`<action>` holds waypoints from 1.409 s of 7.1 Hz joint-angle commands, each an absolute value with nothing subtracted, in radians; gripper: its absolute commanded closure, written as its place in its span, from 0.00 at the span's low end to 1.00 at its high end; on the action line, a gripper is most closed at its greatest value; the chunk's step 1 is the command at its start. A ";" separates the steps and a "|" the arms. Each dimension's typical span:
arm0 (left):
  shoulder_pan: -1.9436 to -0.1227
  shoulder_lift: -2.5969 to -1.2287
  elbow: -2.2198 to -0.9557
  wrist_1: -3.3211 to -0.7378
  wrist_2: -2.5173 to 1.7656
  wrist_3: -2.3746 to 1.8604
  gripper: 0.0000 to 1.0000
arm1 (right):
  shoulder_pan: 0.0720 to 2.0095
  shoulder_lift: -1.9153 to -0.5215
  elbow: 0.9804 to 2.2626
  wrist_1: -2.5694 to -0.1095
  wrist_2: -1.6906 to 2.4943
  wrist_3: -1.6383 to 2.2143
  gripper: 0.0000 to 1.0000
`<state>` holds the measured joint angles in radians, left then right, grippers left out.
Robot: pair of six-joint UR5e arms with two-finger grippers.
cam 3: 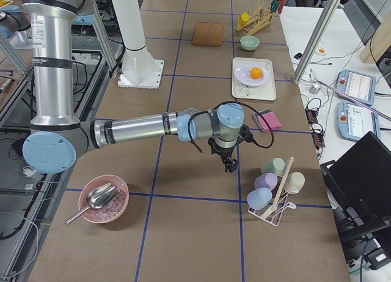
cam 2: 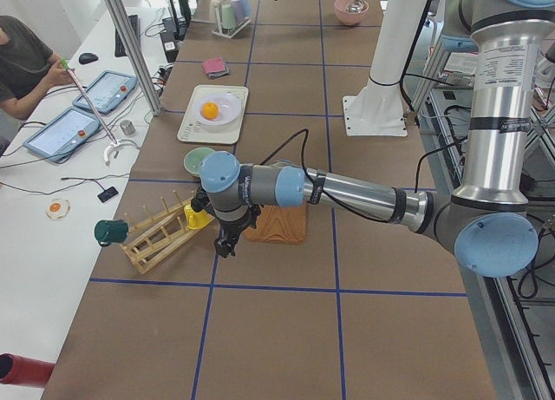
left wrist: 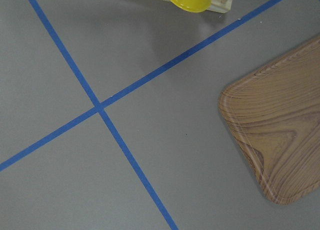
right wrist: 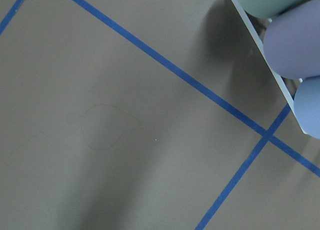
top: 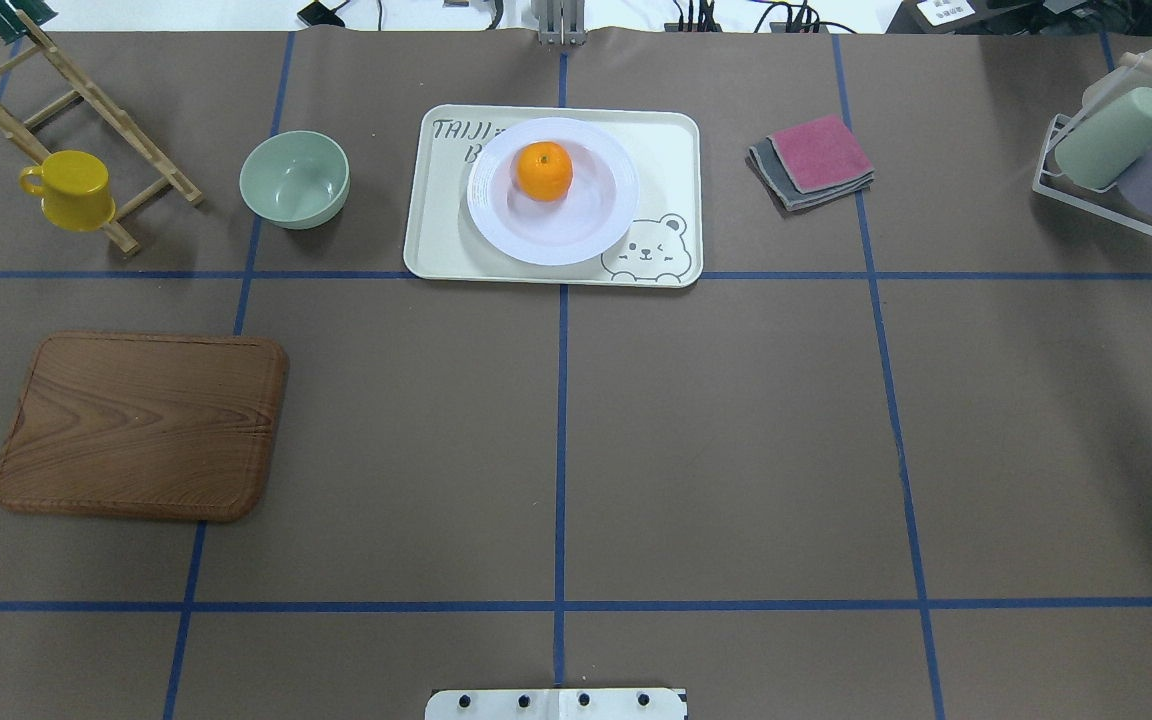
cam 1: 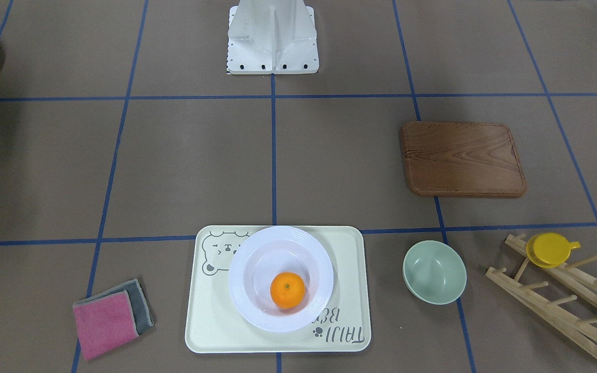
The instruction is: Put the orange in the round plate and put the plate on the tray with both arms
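Observation:
The orange [top: 544,170] lies in the white round plate [top: 576,232]. The plate stands on the cream tray [top: 436,240] with the bear print, at the far middle of the table. In the front-facing view the orange [cam 1: 287,290] sits in the near half of the plate [cam 1: 237,280], and the plate sits on the tray [cam 1: 210,321]. Both arms are away from the tray. My left gripper [cam 2: 227,244] hangs high beside the wooden board. My right gripper [cam 3: 231,166] hangs over bare table near the cup rack. Only the side views show them, and both are open.
A brown wooden board [top: 141,425] lies on the left. A green bowl [top: 295,180] and a wooden rack with a yellow cup [top: 69,189] stand far left. Folded cloths [top: 813,160] and a rack of cups [top: 1126,160] are far right. A person [cam 2: 22,57] sits beyond the table.

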<state>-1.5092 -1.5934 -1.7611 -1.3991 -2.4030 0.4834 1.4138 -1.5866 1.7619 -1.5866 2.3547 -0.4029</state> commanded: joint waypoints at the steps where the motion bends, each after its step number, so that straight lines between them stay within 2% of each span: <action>1: -1.509 -1.597 -1.784 -1.397 -2.408 0.482 0.00 | 1.414 -1.582 1.770 -1.588 2.371 -0.403 0.00; 5: -1.519 -1.496 -1.935 -1.397 -2.415 0.477 0.00 | 1.414 -1.629 1.784 -1.586 2.349 -0.405 0.00; 10: -1.516 -1.483 -1.939 -1.399 -2.416 0.466 0.00 | 1.416 -1.629 1.819 -1.586 2.347 -0.403 0.00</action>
